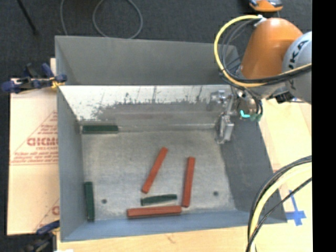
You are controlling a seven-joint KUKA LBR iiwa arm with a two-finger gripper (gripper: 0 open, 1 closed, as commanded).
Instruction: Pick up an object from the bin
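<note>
Grey bin (70, 156), six sticks loose on its floor. My gripper (226, 132) hangs at the far right corner over bare floor. I cannot tell how wide it stands, and I see nothing in it. The nearest thing is the red stick (188, 181) running near to far, with the slanted stick (155, 170) to its left. I'd go for the slanted one: its far half lies clear, so I'd turn the wrist to close across its width.

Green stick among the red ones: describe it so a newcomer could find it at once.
Find the grey bin and its near wall, lowest in the camera view. A red stick lies along it, and the green stick lies just above. It is the only green piece in that red cluster, and the shortest.
</note>
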